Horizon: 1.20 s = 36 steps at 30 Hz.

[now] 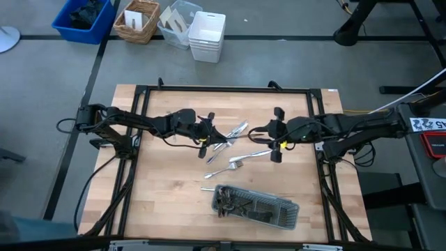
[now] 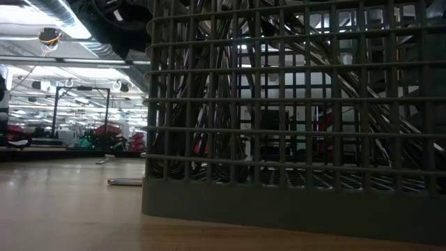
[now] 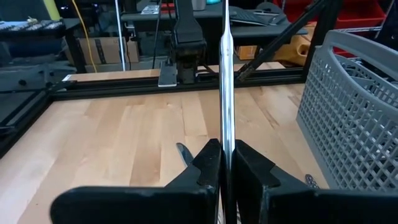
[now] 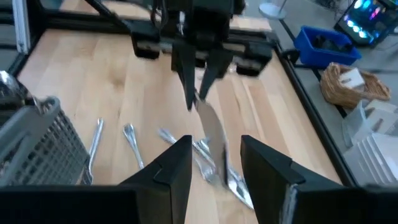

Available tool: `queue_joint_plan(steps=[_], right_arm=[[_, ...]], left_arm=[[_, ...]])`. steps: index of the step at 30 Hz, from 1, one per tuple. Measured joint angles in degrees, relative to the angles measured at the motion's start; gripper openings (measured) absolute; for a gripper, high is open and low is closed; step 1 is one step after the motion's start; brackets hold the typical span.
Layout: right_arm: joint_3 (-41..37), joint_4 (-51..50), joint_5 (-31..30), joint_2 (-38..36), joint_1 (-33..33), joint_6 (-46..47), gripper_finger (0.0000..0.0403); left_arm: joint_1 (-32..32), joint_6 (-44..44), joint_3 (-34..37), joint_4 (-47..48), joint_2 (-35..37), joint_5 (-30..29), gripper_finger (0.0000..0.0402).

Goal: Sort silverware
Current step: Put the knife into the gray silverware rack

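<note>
The high view alone showed the whole wooden table (image 1: 167,202) with both arms reaching toward its middle; the left gripper (image 1: 209,129) sat over the pile of loose silverware (image 1: 233,136), and the right gripper (image 1: 276,150) faced it from the other side, above a knife (image 1: 245,159) lying apart from the pile. The grey mesh tray (image 1: 255,206) lay near the table's front edge, well apart from both claws, with dark shapes of cutlery inside; the low view was almost filled by that tray's wall (image 2: 293,202), with long handles leaning behind the grid and one flat piece (image 2: 125,182) lying on the wood beside it.

The left wrist view showed what the others did not: the left gripper (image 3: 227,163) had its fingers pressed together on a slim silver utensil (image 3: 227,74), which stood straight out from the jaws; its far end ran out of the picture, so whether it was a fork, spoon or knife could not be told. The right wrist view showed the right gripper (image 4: 216,163) with fingers standing apart, holding nothing; beneath it lay several pieces of the pile, and beyond it the left gripper (image 4: 198,93) gripping the utensil's (image 4: 211,127) upper end above them. Blur left the single pieces hard to tell apart.
</note>
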<state>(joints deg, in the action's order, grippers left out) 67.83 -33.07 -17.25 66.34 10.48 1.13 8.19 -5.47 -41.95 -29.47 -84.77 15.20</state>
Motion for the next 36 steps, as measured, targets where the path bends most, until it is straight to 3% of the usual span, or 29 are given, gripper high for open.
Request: queue_joint_plan(steps=[26,36], right_arm=[[0.0,3.4,0.4,4.2,0.0,-0.1,0.0136],[0.0,4.7,0.4,4.1,0.0,-0.1,0.0050]], left_arm=[[0.0,-0.6,0.0,0.1,0.0,0.0,0.0016],[0.0,-0.6,0.0,0.3,0.0,0.0,0.0016]])
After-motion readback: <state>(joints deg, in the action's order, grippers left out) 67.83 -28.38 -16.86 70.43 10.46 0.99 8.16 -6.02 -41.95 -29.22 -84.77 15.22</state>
